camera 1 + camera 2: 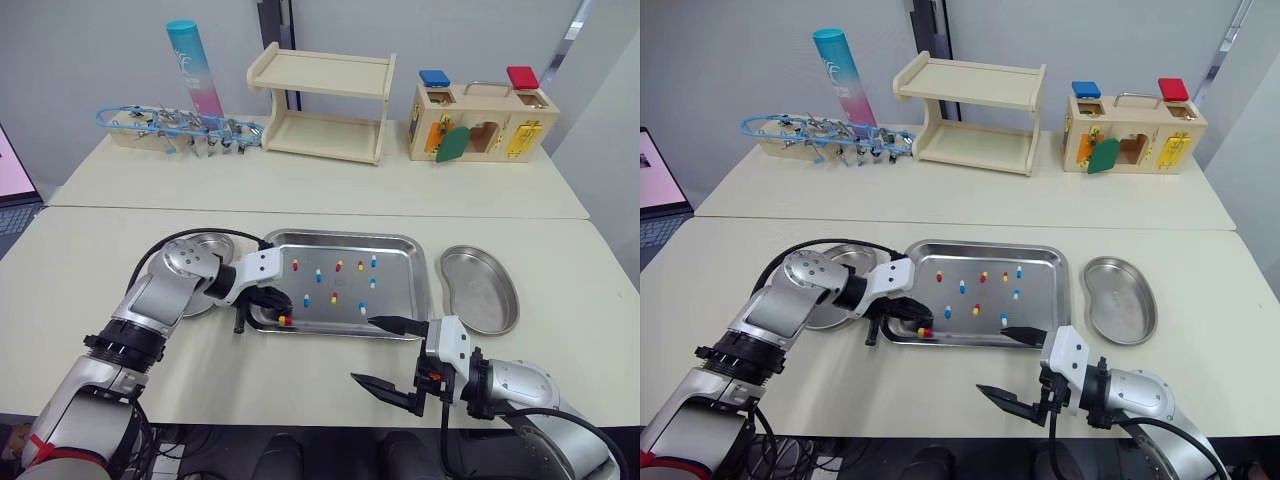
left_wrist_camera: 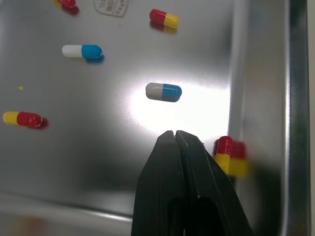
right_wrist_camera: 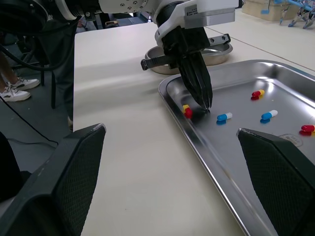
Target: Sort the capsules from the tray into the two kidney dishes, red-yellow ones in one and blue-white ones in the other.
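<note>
Left fingers point(image 2: 157, 187) together beside red-yellow capsule point(image 2: 224, 153); tray point(image 2: 256, 73) label point(image 2: 110, 6) seemingly illegible

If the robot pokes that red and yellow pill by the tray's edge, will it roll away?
Probably a little: the red-yellow capsule is round and smooth, and the tray looks shiny and slick. It lies by the tray's wall, which would likely stop it. It looks tiny beside the left gripper, so probably light.

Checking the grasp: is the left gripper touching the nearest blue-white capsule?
Apart: left wrist view shows bare tray between left gripper and blue-white capsule.
</note>
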You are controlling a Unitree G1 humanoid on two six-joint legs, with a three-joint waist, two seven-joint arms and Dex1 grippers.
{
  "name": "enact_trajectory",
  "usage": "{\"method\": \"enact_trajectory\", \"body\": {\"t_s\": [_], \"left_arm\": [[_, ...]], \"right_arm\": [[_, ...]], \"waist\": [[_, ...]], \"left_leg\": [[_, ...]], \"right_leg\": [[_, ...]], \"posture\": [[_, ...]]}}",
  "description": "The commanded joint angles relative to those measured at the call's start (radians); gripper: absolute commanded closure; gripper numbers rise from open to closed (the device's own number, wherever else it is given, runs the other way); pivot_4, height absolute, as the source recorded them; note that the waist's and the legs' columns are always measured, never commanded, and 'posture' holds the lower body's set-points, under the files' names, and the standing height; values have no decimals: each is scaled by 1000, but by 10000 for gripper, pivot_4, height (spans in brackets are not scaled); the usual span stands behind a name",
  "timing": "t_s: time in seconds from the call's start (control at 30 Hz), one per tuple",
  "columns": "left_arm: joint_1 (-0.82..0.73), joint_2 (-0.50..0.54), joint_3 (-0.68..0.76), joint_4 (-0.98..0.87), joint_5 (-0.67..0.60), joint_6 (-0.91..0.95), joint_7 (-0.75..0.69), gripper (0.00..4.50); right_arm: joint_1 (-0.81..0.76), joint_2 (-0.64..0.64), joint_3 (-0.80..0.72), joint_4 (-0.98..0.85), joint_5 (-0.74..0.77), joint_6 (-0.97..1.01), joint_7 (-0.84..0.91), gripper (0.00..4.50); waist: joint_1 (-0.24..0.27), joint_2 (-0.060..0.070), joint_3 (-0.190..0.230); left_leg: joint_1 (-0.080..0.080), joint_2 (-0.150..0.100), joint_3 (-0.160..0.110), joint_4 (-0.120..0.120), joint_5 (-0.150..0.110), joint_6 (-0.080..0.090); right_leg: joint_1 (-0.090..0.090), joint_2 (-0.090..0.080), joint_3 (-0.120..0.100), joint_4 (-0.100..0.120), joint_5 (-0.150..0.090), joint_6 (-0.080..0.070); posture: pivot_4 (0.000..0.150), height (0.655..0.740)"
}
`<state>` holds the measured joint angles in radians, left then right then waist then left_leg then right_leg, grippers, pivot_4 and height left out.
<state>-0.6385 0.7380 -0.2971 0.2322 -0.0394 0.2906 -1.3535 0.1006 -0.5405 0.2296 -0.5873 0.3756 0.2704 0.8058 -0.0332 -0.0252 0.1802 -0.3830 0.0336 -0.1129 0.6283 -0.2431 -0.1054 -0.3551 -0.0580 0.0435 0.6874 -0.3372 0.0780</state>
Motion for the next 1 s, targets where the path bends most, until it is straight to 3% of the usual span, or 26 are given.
{"method": "enact_trajectory", "body": {"t_s": [0.03, 0.17, 0.27, 0.37, 0.5, 1.0], "left_arm": [[-38, -2, 58, -37, -45, 3, 6, 44933], [-52, 30, 100, -30, -94, -17, -36, 44933], [-55, 53, 100, -13, -95, -57, -71, 39651], [-34, 72, 83, -23, -107, -106, -135, 31055], [-6, 92, 46, -18, -80, -155, -198, 31055], [-36, 44, -14, 95, 13, -293, -185, 31055]], "right_arm": [[-12, 11, 2, -26, 16, -10, 2, 0], [-12, 11, 1, -24, 15, -9, 3, 0], [-14, 8, 0, -21, 14, -10, 7, 0], [-18, 8, 3, -17, 13, -12, 11, 0], [-24, 4, 6, -18, 13, -9, 15, 0], [-10, 7, 12, -35, 11, 0, 11, 0]], "waist": [[0, 0, 0], [-2, 0, 0], [-2, 0, 0], [-1, 0, 0], [-1, 0, 0], [0, 0, 0]], "left_leg": [[0, 0, 0, 0, 0, 0], [0, 0, 0, 0, 0, 0], [0, 0, 0, 0, 0, 0], [0, 0, 0, 0, 0, 0], [0, 0, 0, 0, 0, 0], [0, 0, 0, 0, 0, 0]], "right_leg": [[0, 0, 0, 0, 0, 0], [0, 0, 0, 0, 0, 0], [0, 0, 0, 0, 0, 0], [0, 0, 0, 0, 0, 0], [0, 0, 0, 0, 0, 0], [0, 0, 0, -1, 0, 0]], "posture": [[1500, 7400], [1500, 7400], [1500, 7400], [1500, 7400], [1500, 7400], [1500, 7400]]}}
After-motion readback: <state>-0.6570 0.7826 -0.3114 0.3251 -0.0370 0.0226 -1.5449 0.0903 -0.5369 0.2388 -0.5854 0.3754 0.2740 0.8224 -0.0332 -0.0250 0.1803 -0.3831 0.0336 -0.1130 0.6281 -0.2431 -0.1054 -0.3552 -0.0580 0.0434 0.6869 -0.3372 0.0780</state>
